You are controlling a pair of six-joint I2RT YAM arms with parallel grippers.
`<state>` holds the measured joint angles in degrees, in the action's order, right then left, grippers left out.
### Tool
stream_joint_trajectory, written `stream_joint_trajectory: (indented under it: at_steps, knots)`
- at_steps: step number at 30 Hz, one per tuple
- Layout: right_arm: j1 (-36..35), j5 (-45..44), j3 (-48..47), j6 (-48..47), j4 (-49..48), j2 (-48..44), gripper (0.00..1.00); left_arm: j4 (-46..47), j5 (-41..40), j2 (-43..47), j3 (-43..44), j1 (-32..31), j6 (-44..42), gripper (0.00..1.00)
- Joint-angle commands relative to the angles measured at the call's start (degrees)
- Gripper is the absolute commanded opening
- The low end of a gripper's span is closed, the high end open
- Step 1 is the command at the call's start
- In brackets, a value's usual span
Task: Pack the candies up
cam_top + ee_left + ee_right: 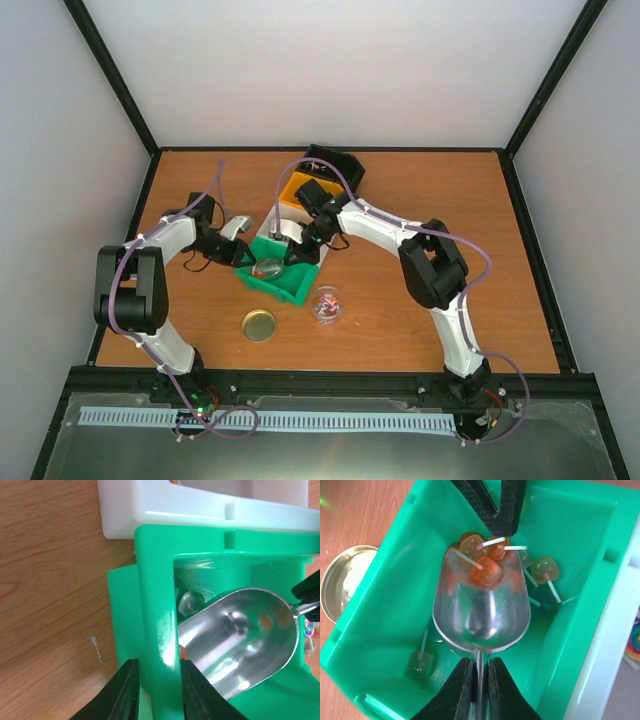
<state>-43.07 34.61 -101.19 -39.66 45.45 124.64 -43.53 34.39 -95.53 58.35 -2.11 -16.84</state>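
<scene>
Candies (482, 555), small orange cubes on thin white sticks, sit heaped at the far end of a metal scoop (480, 615) inside the green bin (385, 580). A few more lie loose on the bin floor. They look light, hard and apt to roll, so a level scoop seems safer than pinching. The right gripper (479, 680) reaches down over the bin, fingers closed tight on the scoop's thin handle. The left gripper (159, 680) clamps one bin wall.
</scene>
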Motion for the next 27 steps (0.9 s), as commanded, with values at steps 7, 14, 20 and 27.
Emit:
stream_joint_trajectory:
  at_steps: [7,14,20,27]
  knots:
    - [2.23,5.51,23.44,13.73,-35.36,-8.24,0.03,-1.86,3.5,-1.78,1.48,-1.45,0.24,0.24]
    - [3.7,8.83,28.38,14.86,-45.04,-7.86,0.03,-3.68,7.63,-3.27,3.32,-1.17,-0.78,0.24]
    - [5.24,10.54,32.99,16.02,-51.89,-9.5,0.03,-5.57,10.28,-2.48,4.33,-0.75,-2.48,0.24]
    - [5.74,12.07,35.31,15.96,-54.58,-10.94,0.03,-8.26,13.78,-2.16,7.49,0.76,-2.87,0.26]
